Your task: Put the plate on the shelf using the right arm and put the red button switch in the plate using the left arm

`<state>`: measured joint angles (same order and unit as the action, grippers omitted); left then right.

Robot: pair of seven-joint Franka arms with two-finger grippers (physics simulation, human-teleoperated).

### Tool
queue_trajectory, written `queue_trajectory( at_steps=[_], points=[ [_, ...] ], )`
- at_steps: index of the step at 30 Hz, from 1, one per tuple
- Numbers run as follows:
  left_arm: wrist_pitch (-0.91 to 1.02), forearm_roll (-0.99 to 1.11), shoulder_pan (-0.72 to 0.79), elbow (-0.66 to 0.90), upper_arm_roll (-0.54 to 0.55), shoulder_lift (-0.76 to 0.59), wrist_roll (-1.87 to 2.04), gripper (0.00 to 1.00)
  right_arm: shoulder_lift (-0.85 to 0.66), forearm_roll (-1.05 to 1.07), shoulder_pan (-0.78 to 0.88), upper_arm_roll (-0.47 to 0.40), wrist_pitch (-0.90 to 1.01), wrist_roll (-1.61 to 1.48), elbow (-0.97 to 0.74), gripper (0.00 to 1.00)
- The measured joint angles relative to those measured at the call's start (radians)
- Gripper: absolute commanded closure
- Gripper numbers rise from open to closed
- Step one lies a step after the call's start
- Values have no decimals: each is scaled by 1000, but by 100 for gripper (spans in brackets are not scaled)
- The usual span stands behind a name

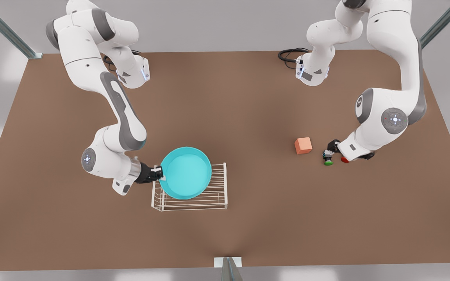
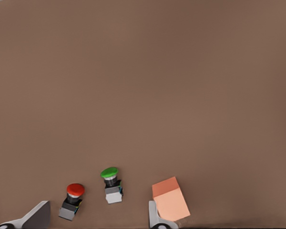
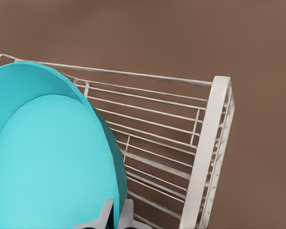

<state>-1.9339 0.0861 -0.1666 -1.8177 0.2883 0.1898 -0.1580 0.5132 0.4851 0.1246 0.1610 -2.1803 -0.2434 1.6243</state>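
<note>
My right gripper (image 1: 159, 173), on the front view's left, is shut on the rim of the turquoise plate (image 1: 186, 172). The plate (image 3: 47, 157) sits tilted over the white wire shelf (image 1: 218, 195), its far edge overhanging the shelf (image 3: 206, 143); I cannot tell whether it rests on the bars. On the front view's right, my left gripper (image 1: 332, 150) hovers open over the red button switch (image 1: 344, 159), which the arm partly covers. In the left wrist view the red button switch (image 2: 74, 194) stands between the wide-spread fingers (image 2: 35, 217).
A green-capped switch (image 2: 111, 183) stands right beside the red one, also between the fingers; it shows too in the front view as the green switch (image 1: 328, 161). An orange cube (image 1: 303, 145) lies just beyond it, close to one fingertip. The brown table (image 1: 248, 226) spreads wide around.
</note>
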Motion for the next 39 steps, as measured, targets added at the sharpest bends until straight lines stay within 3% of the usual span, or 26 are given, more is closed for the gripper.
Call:
queue_trajectory(
  at_steps=[2,3,4,5,7,10,12,15,19,23,28,39],
  points=[
    [-52,5,-45,-142,-10,-37,-73,0,8,0,7,-1,-26,16,-1,81],
    [-82,0,-69,-204,-18,-57,-106,0,9,-1,9,-1,-37,23,-1,73],
    [-118,-7,-86,-263,-35,-70,-137,0,10,-3,9,-1,-46,32,0,8],
    [-164,-13,-99,-329,-53,-77,-167,0,10,-4,7,-1,-53,39,0,0],
    [-256,-22,-114,-418,-92,-80,-226,0,-13,-7,4,-15,-64,54,1,0],
    [-361,-30,-124,-438,-115,-45,-307,0,-192,-22,-9,-77,1,81,-61,0],
    [-430,-33,-116,-435,-118,0,-360,0,-242,-173,-25,-144,113,94,-112,0],
    [-519,-34,-130,-429,-121,58,-433,0,-211,-369,-131,-170,258,74,-129,0],
    [-602,-34,-180,-432,-121,101,-531,0,-162,-475,-150,-172,382,56,-109,0],
    [-682,-37,-193,-486,-120,129,-604,0,-205,-532,-166,-174,373,46,65,0],
    [-755,-40,-215,-561,-124,90,-663,0,-194,-553,-174,-175,362,35,70,0],
    [-931,-33,-241,-623,-127,150,-740,0,-187,-553,-174,-175,357,20,58,0]
  ],
)
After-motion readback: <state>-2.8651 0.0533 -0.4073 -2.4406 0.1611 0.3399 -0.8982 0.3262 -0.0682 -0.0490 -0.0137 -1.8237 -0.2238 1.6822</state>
